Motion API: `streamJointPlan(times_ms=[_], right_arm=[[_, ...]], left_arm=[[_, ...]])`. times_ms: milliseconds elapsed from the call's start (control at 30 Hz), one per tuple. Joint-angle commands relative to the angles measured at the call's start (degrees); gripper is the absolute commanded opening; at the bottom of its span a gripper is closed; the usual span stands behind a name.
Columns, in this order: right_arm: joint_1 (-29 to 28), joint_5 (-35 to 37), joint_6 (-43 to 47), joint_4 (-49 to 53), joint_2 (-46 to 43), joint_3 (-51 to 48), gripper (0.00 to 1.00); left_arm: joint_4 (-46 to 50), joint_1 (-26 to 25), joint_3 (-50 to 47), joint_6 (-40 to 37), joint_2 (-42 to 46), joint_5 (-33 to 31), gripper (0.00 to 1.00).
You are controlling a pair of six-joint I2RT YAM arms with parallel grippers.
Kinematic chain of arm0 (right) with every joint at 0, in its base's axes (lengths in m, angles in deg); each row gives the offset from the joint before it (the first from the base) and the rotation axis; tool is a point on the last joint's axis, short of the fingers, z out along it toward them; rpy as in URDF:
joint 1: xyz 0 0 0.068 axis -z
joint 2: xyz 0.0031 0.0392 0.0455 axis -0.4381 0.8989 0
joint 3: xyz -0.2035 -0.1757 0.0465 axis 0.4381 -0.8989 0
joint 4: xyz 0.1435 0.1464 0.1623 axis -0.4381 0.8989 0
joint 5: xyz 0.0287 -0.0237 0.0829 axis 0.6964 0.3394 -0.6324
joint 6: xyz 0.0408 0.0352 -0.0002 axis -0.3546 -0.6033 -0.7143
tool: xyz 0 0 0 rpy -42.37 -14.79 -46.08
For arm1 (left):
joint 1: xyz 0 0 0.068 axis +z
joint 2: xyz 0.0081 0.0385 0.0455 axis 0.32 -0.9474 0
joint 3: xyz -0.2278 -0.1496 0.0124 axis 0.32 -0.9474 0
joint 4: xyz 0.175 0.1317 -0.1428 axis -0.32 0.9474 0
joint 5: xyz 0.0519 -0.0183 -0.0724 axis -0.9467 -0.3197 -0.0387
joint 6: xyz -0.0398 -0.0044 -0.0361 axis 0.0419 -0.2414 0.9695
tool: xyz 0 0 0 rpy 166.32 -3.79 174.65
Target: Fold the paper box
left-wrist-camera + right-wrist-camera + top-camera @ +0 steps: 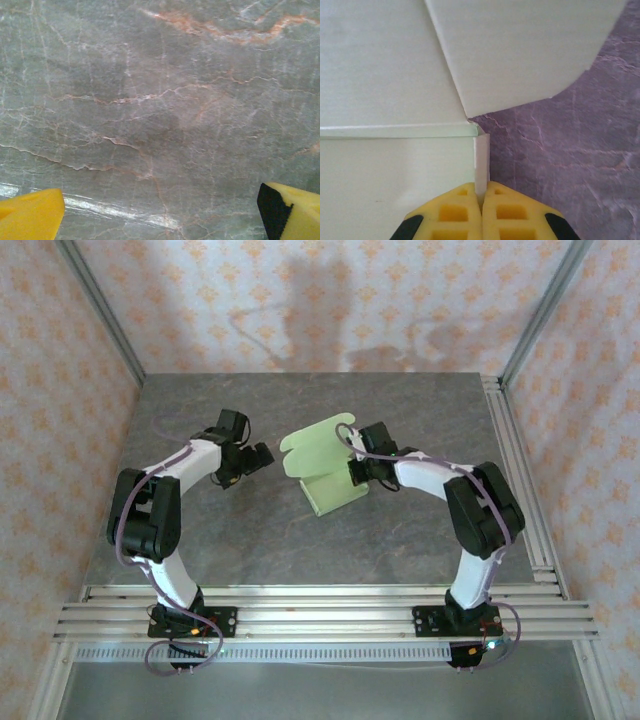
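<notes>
- Here, the pale green paper box [322, 468] is lying mid-table, rounded flaps at its far end.
- The right gripper [481, 202] is pinching a narrow edge strip of the card, its fingers closed tight.
- The left gripper [160, 220] is hovering to the left over the bare table [150, 100], its fingers spread wide and holding nothing.
- The card is looking light, thin and easily creased, so edges beside the fold lines seem the safest places to grip.

The left arm [150, 515] rises from the near edge of the worktop [250, 540], elbow out toward the left edge. The left tool [248, 462] points inward, yellow fingers [30, 215] spread wide. The right arm [480, 510] mirrors it, the right tool [481, 212] pinched tight on a paper box [320, 445] flap.
</notes>
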Motion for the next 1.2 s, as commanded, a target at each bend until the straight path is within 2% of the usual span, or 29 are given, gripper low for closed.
streamJointPlan(times_ms=[0, 133, 267, 467, 600, 767, 967, 1167], right_arm=[[1.34, -3.29, -4.45, -5.35, -5.91, -1.56, 0.05], [3.78, -9.94, -9.79, -10.65, -10.41, -3.67, 0.07], [5.38, -15.58, -15.12, -15.64, -12.66, -4.69, 0.08], [6.34, -20.63, -21.38, -22.24, -13.24, -6.12, 0.09], [6.36, -23.35, -23.15, -24.63, -12.58, -6.78, 0.09], [5.47, -21.86, -22.17, -24.79, -11.87, -7.35, 0.1], [2.41, -15.24, -17.86, -22.89, -11.55, -7.21, 0.1], [-0.07, -9.95, -13.76, -21.64, -10.6, -6.92, 0.09]], left_arm=[[-7.53, 0.58, -1.97, 2.29, -0.57, 4.72, 1.0], [-15.15, -0.69, -3.33, 4.1, -1.57, 13.51, 1.0], [-23.43, -4.97, -2.06, 6.56, -3.62, 22.18, 0.96], [-27.78, -11.48, 3.18, 7.59, -5.63, 26.83, 0.86], [-30.13, -13.35, 5.6, 8.95, -6.04, 28.73, 0.78], [-31.58, -14.48, 7.83, 11.47, -6.98, 31.1, 0.72], [-30.2, -15.66, 11.01, 12.36, -8.52, 32.13, 0.72], [-34.27, -15.72, 11.69, 17.58, -11.07, 32.76, 0.72]])
